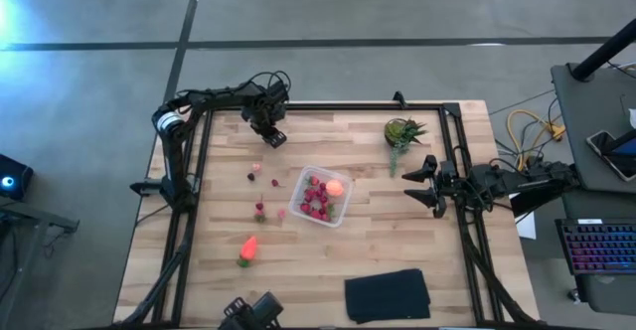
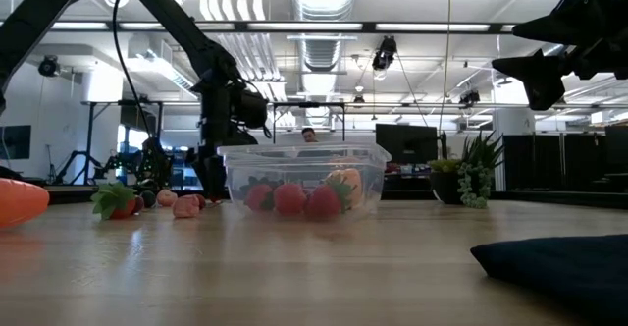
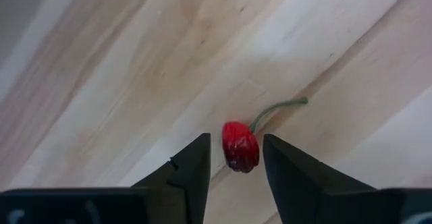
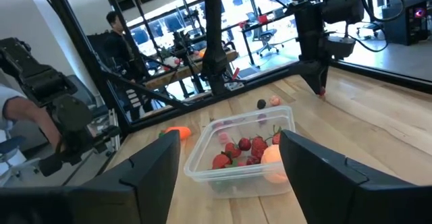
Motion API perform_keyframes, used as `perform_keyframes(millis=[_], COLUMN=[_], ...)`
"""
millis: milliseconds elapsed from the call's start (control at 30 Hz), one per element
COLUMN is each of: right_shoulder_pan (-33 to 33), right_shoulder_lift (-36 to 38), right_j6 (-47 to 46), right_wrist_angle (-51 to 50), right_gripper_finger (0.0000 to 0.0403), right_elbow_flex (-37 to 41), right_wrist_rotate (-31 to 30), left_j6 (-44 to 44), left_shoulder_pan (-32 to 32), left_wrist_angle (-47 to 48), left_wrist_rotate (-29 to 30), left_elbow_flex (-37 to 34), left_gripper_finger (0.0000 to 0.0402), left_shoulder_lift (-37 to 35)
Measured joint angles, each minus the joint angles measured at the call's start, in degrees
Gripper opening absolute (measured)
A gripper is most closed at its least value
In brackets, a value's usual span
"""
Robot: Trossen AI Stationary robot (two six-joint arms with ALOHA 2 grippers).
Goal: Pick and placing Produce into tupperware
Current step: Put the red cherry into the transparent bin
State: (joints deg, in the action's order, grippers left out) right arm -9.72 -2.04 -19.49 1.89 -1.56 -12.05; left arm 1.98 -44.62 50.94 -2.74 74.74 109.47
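Note:
My left gripper (image 1: 270,136) points straight down near the table's far left corner. Its fingers stand close on either side of a small red cherry-like berry (image 3: 241,146) with a green stem (image 3: 280,108) that lies on the wood. The clear tupperware (image 1: 295,203) stands mid-table and holds several red berries (image 1: 316,201) and a round orange-red fruit (image 1: 336,187). Loose berries (image 1: 260,209) lie to its left. The orange carrot-like piece (image 1: 247,248) lies nearer the front. My right gripper (image 1: 422,183) waits open, level, at the right edge. My left gripper comes at the berry from above, one finger on each side of its body. A thin gap shows between one finger (image 3: 199,160) and the berry. The other finger (image 3: 280,163) stands right against it, and I cannot tell whether it touches. The berry lies on the table.
A spiky green plant (image 1: 402,131) stands at the far right. A flat black cloth (image 1: 388,295) lies at the near right. A dark device (image 1: 253,313) sits at the near edge. A person (image 4: 121,38) shows beyond the table.

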Motion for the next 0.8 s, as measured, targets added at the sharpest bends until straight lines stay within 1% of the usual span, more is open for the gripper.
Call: perform_keyframes(millis=[133,800], right_shoulder_pan=[0.0,0.0], right_shoulder_lift=[0.0,0.0], right_j6=[0.0,0.0], right_wrist_angle=[0.0,0.0], right_gripper_finger=[0.0246,0.0242], right_elbow_flex=[0.0,0.0], right_wrist_rotate=[0.0,0.0], left_j6=[0.0,0.0], left_shoulder_pan=[0.0,0.0], left_wrist_angle=[-1.3,-1.2], left_wrist_rotate=[0.0,0.0], left_elbow_flex=[0.0,-0.1], left_gripper_finger=[0.0121,0.0120], left_shoulder_lift=[0.0,0.0])
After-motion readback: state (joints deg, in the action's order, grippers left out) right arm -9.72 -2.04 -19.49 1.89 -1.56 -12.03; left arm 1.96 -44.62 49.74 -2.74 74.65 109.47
